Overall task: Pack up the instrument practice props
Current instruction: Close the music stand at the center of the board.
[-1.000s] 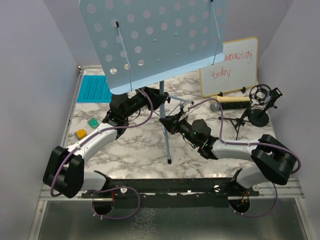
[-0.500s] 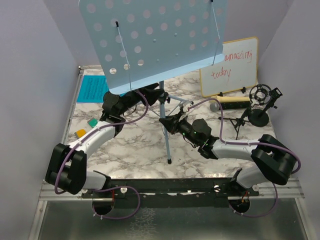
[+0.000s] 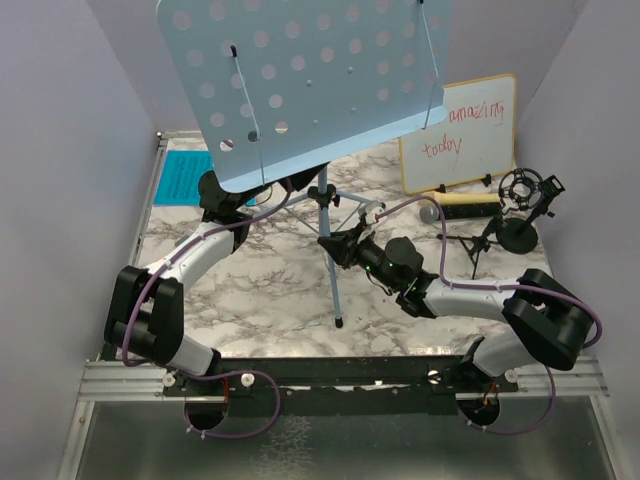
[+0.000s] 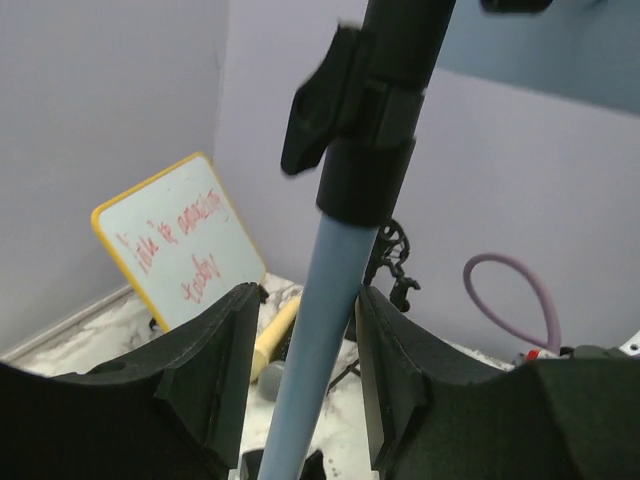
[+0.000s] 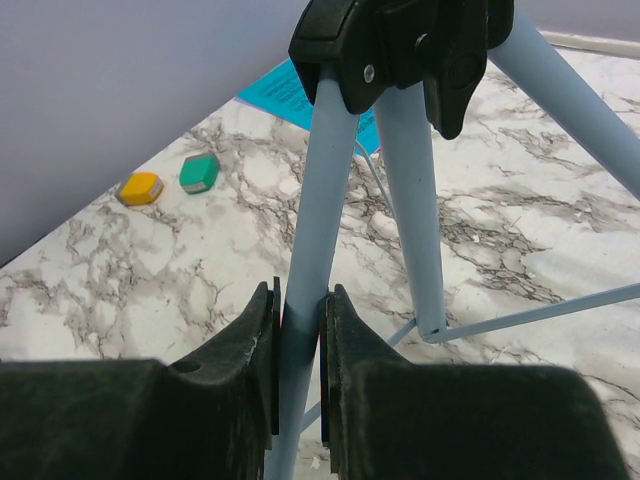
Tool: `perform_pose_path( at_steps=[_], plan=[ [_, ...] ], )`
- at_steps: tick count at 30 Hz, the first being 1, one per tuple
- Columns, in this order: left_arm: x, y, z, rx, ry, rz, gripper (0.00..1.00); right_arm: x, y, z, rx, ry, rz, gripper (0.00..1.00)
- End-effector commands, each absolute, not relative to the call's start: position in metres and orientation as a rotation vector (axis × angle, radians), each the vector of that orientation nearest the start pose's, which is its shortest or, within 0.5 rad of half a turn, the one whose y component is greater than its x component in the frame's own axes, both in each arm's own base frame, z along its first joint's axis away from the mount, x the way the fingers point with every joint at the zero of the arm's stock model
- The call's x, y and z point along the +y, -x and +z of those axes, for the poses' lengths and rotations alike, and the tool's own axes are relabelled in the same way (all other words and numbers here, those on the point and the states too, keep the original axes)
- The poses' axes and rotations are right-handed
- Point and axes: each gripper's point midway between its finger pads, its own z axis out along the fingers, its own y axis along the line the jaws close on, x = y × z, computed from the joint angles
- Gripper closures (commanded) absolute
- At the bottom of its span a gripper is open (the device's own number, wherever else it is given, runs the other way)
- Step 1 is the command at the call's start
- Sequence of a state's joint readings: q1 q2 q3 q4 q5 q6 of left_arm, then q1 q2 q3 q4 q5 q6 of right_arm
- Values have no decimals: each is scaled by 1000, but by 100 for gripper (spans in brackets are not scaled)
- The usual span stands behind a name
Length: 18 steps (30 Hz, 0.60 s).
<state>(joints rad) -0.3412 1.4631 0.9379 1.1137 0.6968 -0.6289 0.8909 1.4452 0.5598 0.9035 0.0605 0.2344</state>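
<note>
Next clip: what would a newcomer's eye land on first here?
The big light-blue music rack towers over mid-table, filling the overhead view's top. The right gripper is clamped on one leg; the left gripper straddles the pole, jaws apart. A red-lettered whiteboard leans back right.

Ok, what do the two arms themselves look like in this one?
Left arm and right arm: white shells on the long links, bulky black joint housings, a purple cable looping along each. Matte black, blocky jaws.

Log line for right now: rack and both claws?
music rack: standing, unfolded | left claw: open, straddling pole, gaps both sides | right claw: shut on tripod leg
</note>
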Motion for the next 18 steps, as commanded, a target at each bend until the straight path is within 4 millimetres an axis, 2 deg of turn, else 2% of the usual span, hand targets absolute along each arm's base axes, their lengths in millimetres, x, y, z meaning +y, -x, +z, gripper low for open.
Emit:
perform_pose_path(
  at_steps=[1, 4, 6, 12, 13, 18],
  plan=[
    [-265, -333, 420, 974, -596, -1256, 52, 341, -270, 190, 1488, 580, 804, 99],
    [-267, -330, 426, 959, -614, -1274, 54, 340, -270, 189, 1488, 582, 802, 99],
    [-267, -330, 429, 952, -616, -1279, 60, 340, -270, 190, 1486, 579, 802, 99],
    [-267, -325, 436, 943, -624, -1299, 97, 333, -272, 200, 1458, 548, 782, 99],
    [-268, -323, 437, 942, -628, -1303, 100, 331, -274, 203, 1449, 533, 775, 99],
    [-273, -312, 434, 951, -636, -1332, 100, 319, -277, 226, 1387, 464, 754, 99]
  ],
)
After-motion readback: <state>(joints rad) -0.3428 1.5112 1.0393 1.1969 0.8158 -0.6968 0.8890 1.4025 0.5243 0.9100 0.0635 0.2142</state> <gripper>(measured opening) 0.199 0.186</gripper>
